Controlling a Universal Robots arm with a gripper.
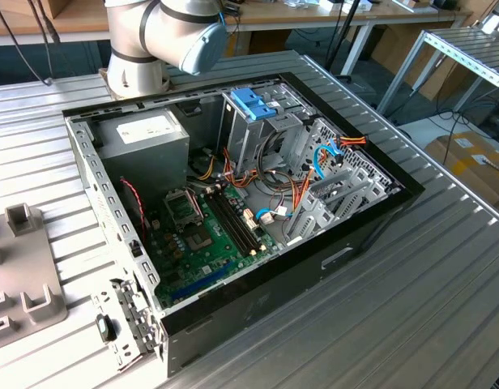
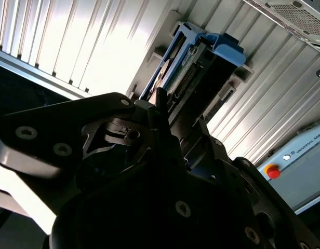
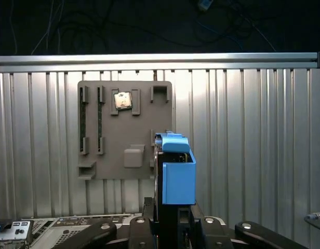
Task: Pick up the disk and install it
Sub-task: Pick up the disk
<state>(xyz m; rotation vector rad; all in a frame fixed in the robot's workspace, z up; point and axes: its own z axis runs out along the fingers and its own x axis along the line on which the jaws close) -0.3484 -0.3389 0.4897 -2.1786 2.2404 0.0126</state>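
The disk [image 3: 178, 176] stands on edge in its light-blue carrier frame, and my gripper [image 3: 173, 213] is shut on it with a finger on either side. In the second wrist view the disk [image 2: 201, 57] points away from the gripper [image 2: 178, 116], one dark finger [image 2: 159, 104] pressed to its side. Its far end overlaps the brackets of a grey fixture plate [image 3: 126, 129] in the view; I cannot tell whether it touches them. The open computer case [image 1: 233, 203] lies on the table, with a grey drive cage [image 1: 262, 138] topped by a blue latch [image 1: 253, 101].
The arm's base [image 1: 164, 32] stands behind the case. The grey fixture plate [image 1: 23, 275] lies at the exterior view's left and holds a small chip [image 3: 122, 100]. Orange and blue cables [image 1: 314, 162] cross the case. A box with a red button [image 2: 274, 171] sits on the ribbed table.
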